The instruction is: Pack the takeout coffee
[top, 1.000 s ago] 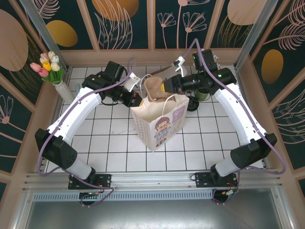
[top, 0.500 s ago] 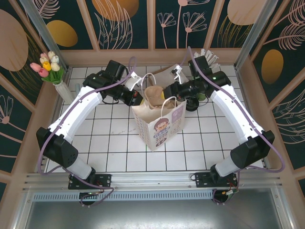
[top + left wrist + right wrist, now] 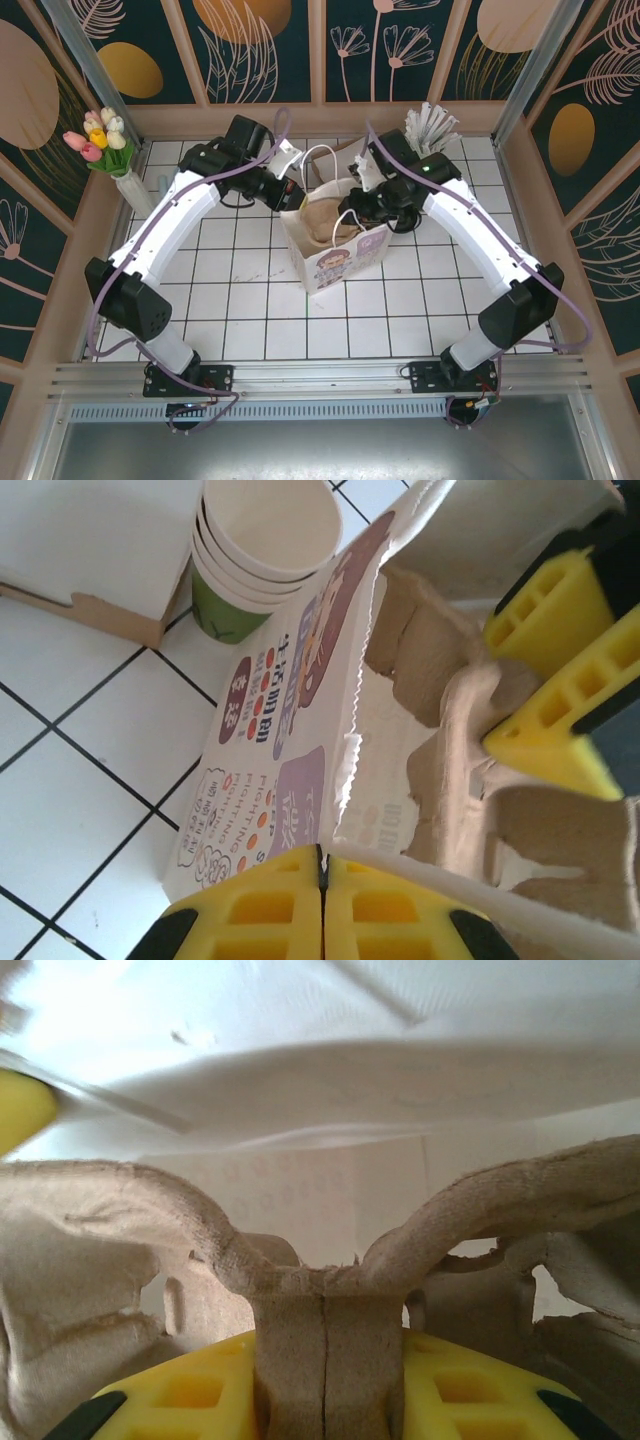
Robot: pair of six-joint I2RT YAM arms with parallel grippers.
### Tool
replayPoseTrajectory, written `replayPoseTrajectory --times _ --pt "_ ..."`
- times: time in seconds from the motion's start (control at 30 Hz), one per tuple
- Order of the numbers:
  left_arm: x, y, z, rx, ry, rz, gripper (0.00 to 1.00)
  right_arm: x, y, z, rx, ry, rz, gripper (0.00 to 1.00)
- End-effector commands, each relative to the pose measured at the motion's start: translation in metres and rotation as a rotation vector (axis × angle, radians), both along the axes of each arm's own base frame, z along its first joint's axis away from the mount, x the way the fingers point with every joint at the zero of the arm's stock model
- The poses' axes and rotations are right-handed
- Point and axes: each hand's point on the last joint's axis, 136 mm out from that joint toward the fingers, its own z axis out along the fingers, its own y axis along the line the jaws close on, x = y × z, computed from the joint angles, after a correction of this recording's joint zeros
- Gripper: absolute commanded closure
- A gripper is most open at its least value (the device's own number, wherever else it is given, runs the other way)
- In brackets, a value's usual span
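Note:
A white printed paper bag (image 3: 340,258) stands mid-table with its mouth open. My left gripper (image 3: 291,194) is at the bag's left rim. In the left wrist view its yellow jaws (image 3: 323,865) are shut on the bag's thin paper edge (image 3: 352,770). My right gripper (image 3: 353,207) reaches into the bag from the right. It is shut on the middle rib of a brown pulp cup carrier (image 3: 322,1320), which sits inside the bag (image 3: 450,710). The takeout coffee is hidden.
A stack of cream-rimmed lidless cups (image 3: 262,555) stands just behind the bag, beside a flat brown box (image 3: 85,555). A holder of white wrapped sticks (image 3: 432,125) is at the back right. A vase of tulips (image 3: 103,140) stands back left. Wooden walls ring the tiled table.
My right gripper has moved down, lowering the pulp carrier from above the bag's mouth into the bag. My left gripper shifted up and right with the rim, and the bag leans.

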Motion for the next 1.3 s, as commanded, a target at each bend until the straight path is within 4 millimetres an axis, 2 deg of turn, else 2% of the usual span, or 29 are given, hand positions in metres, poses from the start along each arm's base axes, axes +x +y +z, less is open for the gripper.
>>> replayPoseTrajectory --times 0.0,0.2,0.3,0.33,0.37,0.43,0.53,0.73,0.77,0.83,1.03,1.13,1.27 --pt "0.0 -0.006 0.008 -0.029 0.001 -0.018 0.91 -0.002 -0.01 -0.009 -0.116 0.001 -0.053 0.69" --pt "0.006 -0.009 0.02 -0.051 -0.001 0.004 0.87 0.002 -0.004 -0.012 -0.159 -0.041 -0.062 0.7" --pt "0.01 -0.006 0.018 -0.033 0.0 0.035 0.91 0.0 0.003 -0.004 -0.125 -0.074 -0.02 0.69" --pt "0.016 -0.008 0.006 -0.013 0.027 0.05 0.93 -0.001 0.005 -0.002 -0.116 -0.084 -0.004 0.69" --pt "0.019 -0.007 0.004 -0.005 0.034 0.063 0.95 -0.003 0.006 -0.002 -0.114 -0.083 0.009 0.7" --pt "0.024 -0.007 0.002 0.0 0.039 0.086 1.0 -0.007 0.006 -0.008 -0.131 -0.071 0.033 0.7" --pt "0.026 -0.009 0.007 -0.017 0.027 0.092 1.0 -0.013 0.01 -0.018 -0.119 -0.034 0.055 0.71" --pt "0.018 -0.018 0.025 -0.1 -0.016 0.026 0.98 -0.017 0.013 -0.034 -0.137 0.043 0.066 0.71" --pt "0.016 -0.019 0.037 -0.131 -0.062 0.009 0.97 -0.015 0.012 -0.036 -0.145 0.053 0.058 0.71" --pt "0.011 -0.019 0.044 -0.156 -0.091 -0.009 0.94 -0.013 0.012 -0.038 -0.153 0.064 0.046 0.71" --pt "0.003 -0.019 0.042 -0.172 -0.093 -0.045 0.92 -0.011 0.012 -0.046 -0.183 0.102 0.04 0.71" --pt "0.0 -0.017 0.04 -0.162 -0.102 -0.05 0.84 -0.01 0.014 -0.044 -0.179 0.114 0.036 0.71" --pt "-0.008 -0.011 0.043 -0.156 -0.139 -0.062 0.64 -0.005 0.014 -0.043 -0.194 0.111 0.018 0.71"
